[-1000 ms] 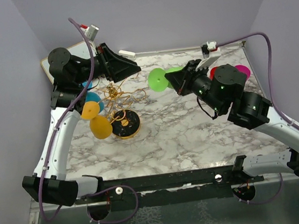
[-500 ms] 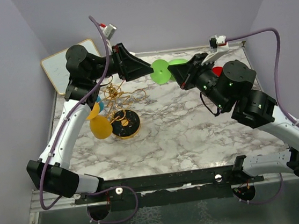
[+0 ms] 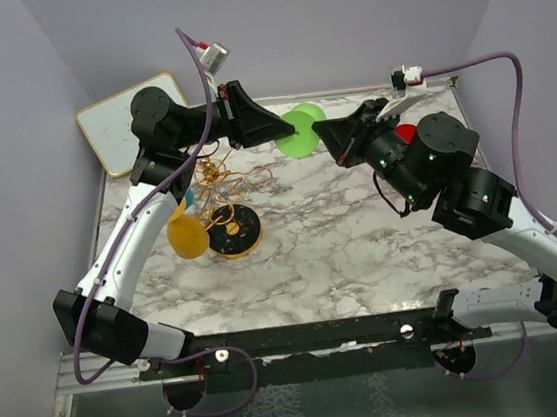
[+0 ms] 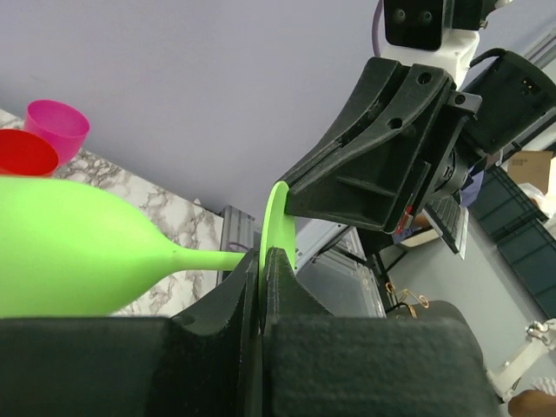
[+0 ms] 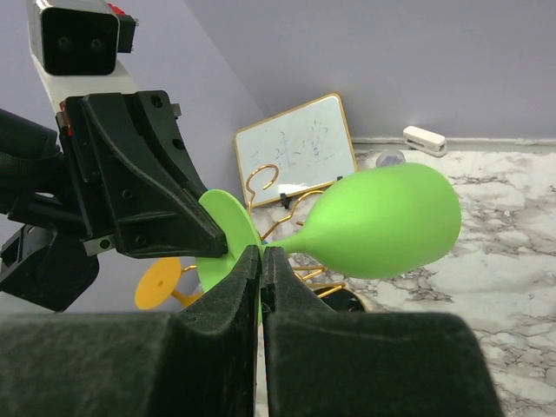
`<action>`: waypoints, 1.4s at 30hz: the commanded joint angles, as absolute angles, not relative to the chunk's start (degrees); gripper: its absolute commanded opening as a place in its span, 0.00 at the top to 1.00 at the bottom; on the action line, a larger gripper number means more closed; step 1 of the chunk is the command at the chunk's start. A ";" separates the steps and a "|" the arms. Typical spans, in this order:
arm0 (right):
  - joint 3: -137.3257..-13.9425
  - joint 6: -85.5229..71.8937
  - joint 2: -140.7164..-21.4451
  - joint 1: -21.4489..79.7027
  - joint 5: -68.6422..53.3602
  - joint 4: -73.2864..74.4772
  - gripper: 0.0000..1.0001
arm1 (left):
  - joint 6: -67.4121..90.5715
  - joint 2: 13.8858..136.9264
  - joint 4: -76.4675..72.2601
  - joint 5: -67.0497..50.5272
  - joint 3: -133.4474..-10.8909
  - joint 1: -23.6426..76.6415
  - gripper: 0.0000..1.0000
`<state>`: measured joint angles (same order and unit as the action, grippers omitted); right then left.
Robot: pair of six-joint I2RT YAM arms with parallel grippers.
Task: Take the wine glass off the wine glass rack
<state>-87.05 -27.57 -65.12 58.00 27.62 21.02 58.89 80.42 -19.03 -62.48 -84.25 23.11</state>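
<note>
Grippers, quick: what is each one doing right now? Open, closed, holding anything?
Left gripper: closed, fingers pinching the round foot of the green wine glass.
Right gripper: closed, pinching the same foot from the other side.

Soft, even light fills the scene; shadows on the marble table [image 3: 361,229] are faint, wrist-view foregrounds dark and blurred.

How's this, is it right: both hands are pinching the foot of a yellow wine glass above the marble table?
Not quite. The wine glass is green, not yellow; the right wrist view shows it. The left hand and right hand both pinch its foot above the marble table.
</note>
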 commanded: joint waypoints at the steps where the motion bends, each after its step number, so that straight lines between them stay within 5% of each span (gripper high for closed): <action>1: -87.19 -27.41 -63.29 57.92 28.59 20.81 0.99 | 58.44 79.96 -21.80 -64.48 -83.59 23.73 1.00; 2: -86.88 -27.42 -62.81 57.92 27.13 21.09 0.97 | 58.25 79.98 -21.80 -64.55 -83.56 23.73 1.00; 6: -83.34 -24.26 -58.54 57.87 18.81 20.56 0.57 | 58.06 79.90 -23.55 -65.44 -83.35 23.73 1.00; 9: -77.47 -20.09 -53.08 57.92 11.36 16.69 0.35 | 60.44 79.69 -28.04 -66.05 -82.33 23.73 1.00; 12: -73.79 -18.96 -49.33 57.89 10.03 15.33 0.27 | 65.31 79.71 -36.51 -67.02 -80.51 23.73 1.00; 18: -75.13 -16.78 -52.66 57.91 4.79 16.69 0.42 | 68.43 79.70 -42.38 -67.85 -79.14 24.08 1.00; 26: -78.23 -15.74 -59.75 57.89 2.70 16.87 0.48 | 67.86 78.91 -41.57 -67.94 -79.00 24.20 1.00; 31: -78.59 -16.09 -61.33 57.88 2.82 16.66 0.68 | 66.63 78.42 -40.37 -68.11 -78.77 24.21 1.00; 42: -77.97 -16.36 -59.28 57.92 6.00 15.17 0.63 | 65.84 77.89 -39.84 -68.12 -77.87 24.19 1.00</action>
<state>-77.08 -16.67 -60.60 57.95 4.47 17.47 66.96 79.79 -38.50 -66.87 -78.15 23.77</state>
